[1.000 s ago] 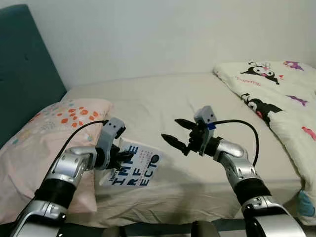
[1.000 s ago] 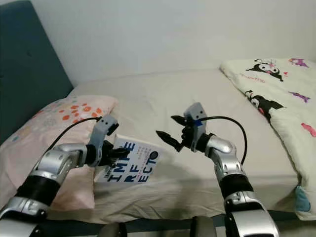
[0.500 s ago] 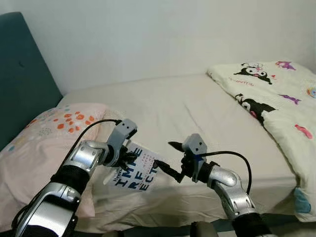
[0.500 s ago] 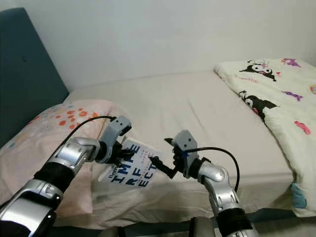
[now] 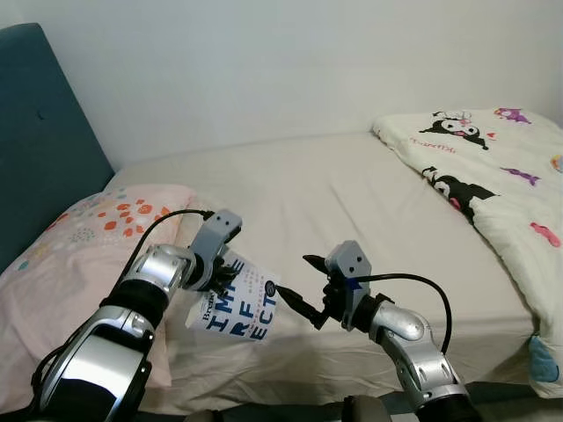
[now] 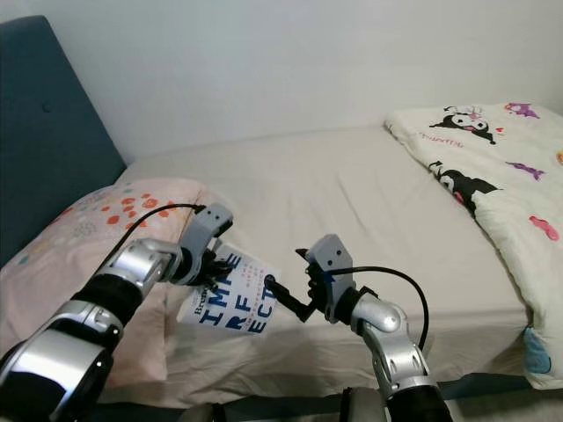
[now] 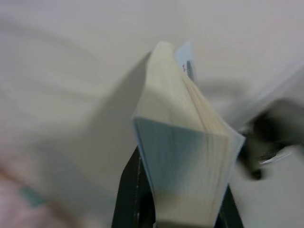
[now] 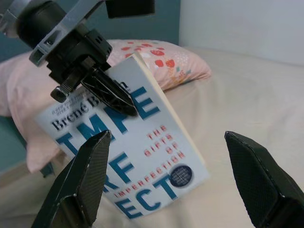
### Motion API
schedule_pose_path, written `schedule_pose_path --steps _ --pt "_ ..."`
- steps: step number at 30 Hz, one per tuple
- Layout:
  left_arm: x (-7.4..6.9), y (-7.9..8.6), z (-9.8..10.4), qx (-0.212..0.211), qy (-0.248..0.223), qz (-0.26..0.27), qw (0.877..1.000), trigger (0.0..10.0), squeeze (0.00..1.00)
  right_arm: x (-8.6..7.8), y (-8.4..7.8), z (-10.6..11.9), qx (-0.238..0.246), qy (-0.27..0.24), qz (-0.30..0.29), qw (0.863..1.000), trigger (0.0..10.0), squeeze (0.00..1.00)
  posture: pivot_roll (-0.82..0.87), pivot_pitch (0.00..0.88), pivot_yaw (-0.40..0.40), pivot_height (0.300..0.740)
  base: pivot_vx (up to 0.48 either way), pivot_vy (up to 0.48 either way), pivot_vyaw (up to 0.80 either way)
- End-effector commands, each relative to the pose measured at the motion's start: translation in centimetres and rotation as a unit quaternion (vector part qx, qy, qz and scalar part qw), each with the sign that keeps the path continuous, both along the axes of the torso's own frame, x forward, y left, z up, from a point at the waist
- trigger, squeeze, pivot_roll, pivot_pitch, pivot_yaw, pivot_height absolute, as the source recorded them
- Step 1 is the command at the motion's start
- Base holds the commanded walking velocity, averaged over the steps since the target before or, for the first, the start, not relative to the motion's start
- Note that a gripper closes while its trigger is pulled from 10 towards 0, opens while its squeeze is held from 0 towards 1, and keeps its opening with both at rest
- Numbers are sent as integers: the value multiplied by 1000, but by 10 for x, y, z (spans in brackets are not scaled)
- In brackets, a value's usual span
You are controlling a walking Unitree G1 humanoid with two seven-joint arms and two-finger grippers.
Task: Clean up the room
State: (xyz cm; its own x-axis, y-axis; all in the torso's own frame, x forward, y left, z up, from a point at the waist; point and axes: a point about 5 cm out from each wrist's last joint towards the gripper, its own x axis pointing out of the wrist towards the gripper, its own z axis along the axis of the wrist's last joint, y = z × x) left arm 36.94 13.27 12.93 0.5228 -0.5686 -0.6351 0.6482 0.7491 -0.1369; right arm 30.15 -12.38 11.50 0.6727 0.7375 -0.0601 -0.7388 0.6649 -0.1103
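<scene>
Holding the book (image 5: 239, 307) by its upper edge, my left claw (image 5: 225, 274) is clamped tight on it, 1 black finger (image 8: 110, 91) lying across the front cover, as my right wrist view shows. The book is white with large blue letters on its cover; it is tilted, its top edge raised off the bed (image 5: 352, 193), and I cannot tell whether its lower edge touches the sheet. It sits near the front edge of the mattress, just beside the pink patterned pillow (image 5: 79, 237). From my left wrist view I see the page block and the pale blue cover pinched between the 2 fingers. My right claw (image 5: 297, 285) hangs in the air just beside the book's right edge, pointing at it, its 2 fingers spread wide with nothing between them; the right wrist view looks between those fingers at the cover. Well apart, on the right side of the bed, lies a cream quilt (image 5: 493, 185) printed with cartoon figures. A teal headboard (image 5: 40, 132) stands behind the pillow, against the white wall (image 5: 281, 61).
</scene>
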Motion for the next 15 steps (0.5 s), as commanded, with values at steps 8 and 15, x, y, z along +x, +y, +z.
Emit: schedule_pose_path --steps 8,15 --pt "-14 -11 -3 -212 173 27 962 0 0 -7 6 1 21 26 13 999 10000 0 46 105 48 590 0 0 0" --pt "-6 -16 5 -324 188 113 920 0 0 -8 5 4 27 31 9 999 10000 0 37 115 54 590 0 0 0"
